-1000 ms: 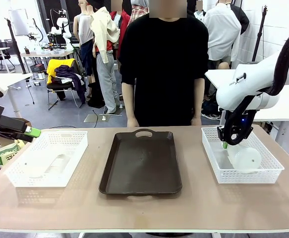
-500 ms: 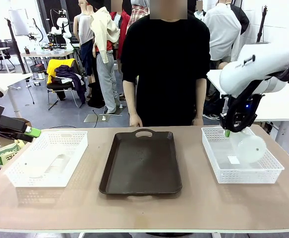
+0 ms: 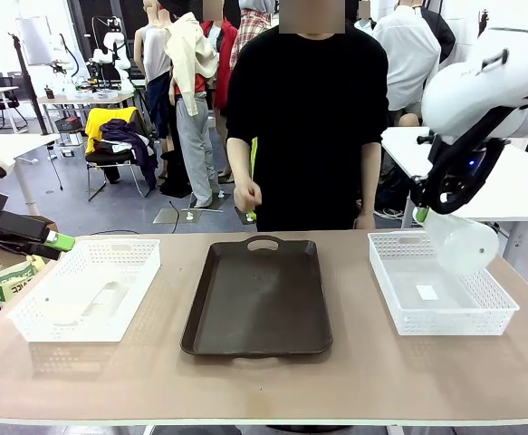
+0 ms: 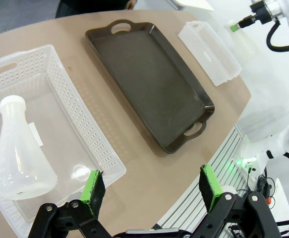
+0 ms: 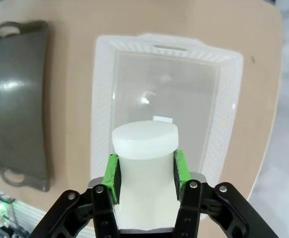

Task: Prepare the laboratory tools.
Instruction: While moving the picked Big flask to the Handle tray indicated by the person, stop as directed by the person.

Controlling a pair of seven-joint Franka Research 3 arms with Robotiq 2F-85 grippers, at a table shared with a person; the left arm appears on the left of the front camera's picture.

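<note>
My right end effector (image 5: 145, 171) clamps the neck of a translucent frosted-white plastic conical flask (image 5: 145, 139), held above the white lattice basket (image 5: 102, 99); left end effector (image 4: 151, 187) hangs released.

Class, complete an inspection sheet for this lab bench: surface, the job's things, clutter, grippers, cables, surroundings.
Surface: tan table holding a dark brown tray at the centre, a left basket and a right basket.
Job's things: one flask lies on its side in the left basket; the held flask hangs tilted above the right basket.
Clutter: nothing seen.
Grippers: left gripper open, hovering off the table's edge by the left basket; right gripper shut on the held flask's neck.
Cables: black cable along the right arm.
Surroundings: person standing at the far side, one hand raised.
</note>
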